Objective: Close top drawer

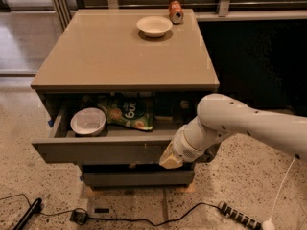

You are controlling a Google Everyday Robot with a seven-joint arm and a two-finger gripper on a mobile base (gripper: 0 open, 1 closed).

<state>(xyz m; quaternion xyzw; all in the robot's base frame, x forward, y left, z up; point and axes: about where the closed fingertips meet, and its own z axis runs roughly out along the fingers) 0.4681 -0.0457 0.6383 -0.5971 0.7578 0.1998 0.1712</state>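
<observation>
The top drawer (96, 151) stands pulled out from under the beige cabinet top. Its flat grey front faces me. Inside lie a white bowl (88, 121) at the left and a green snack bag (128, 113) in the middle. My white arm reaches in from the right, and the gripper (169, 160) is pressed against the right part of the drawer's front panel. Only its pale tip shows.
On the cabinet top (110, 56) sit a white bowl (154, 26) and an orange can (176, 11) near the back. A narrower grey drawer front (136, 178) is below. Cables and a power strip (240, 216) lie on the speckled floor.
</observation>
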